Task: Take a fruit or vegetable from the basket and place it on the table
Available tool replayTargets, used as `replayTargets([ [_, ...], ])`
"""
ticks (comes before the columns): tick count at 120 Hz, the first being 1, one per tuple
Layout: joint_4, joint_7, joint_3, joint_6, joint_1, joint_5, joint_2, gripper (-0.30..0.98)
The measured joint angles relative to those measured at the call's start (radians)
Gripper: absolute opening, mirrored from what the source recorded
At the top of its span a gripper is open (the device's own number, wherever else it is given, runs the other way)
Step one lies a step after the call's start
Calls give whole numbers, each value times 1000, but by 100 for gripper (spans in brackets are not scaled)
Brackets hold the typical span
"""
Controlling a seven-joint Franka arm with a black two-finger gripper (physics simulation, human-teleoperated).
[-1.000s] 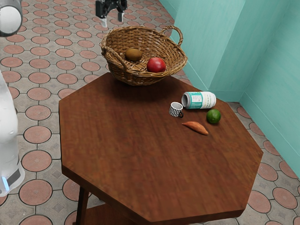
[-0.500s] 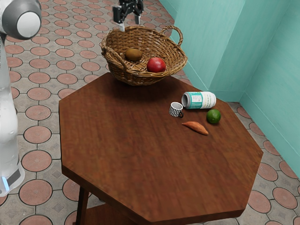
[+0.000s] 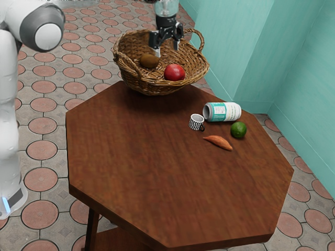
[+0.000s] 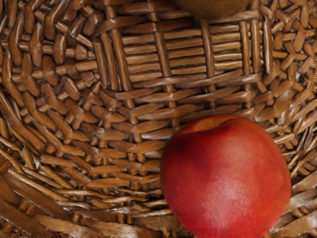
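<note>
My gripper (image 3: 167,51) is over the wicker basket (image 3: 137,82) in the exterior view, its two fingers apart with nothing between them. Below it, toward the exterior view's right, a red round fruit (image 3: 174,72) lies in the basket. A brown fruit, kiwi-like (image 3: 149,61), rests deeper in the basket on the exterior view's left. In the wrist view the red fruit (image 4: 225,178) looks large and close, with the brown fruit (image 4: 212,6) partly cut off and the woven basket floor (image 4: 148,109) around them. The basket stands on the wooden table (image 3: 157,172).
A tipped teal-and-white can (image 3: 222,112), a striped mug (image 3: 196,122), a green round fruit (image 3: 238,129) and an orange sweet potato-like vegetable (image 3: 219,142) lie on the table. The basket's raised handle (image 3: 202,40) stands near the gripper.
My gripper has moved toward the exterior view's right and lower, from above the basket's left rim to over its inside. The fruits and basket have stayed still.
</note>
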State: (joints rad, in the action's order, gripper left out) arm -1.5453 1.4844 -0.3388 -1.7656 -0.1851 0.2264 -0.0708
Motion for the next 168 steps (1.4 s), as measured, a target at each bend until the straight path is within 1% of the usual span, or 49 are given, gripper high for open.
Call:
replayTargets([
  [13,-1,-2,1,-28,38,3,-16,69],
  [39,-3,-5,1,-68,17,7,-47,69],
  [63,-17,-6,1,-91,22,36,-72,69],
  [88,-20,-9,-2,-105,7,49,-80,69],
  [108,-20,-16,-5,-109,-11,75,-113,69],
  [168,-4,-31,-2,-132,-14,118,-188,69],
])
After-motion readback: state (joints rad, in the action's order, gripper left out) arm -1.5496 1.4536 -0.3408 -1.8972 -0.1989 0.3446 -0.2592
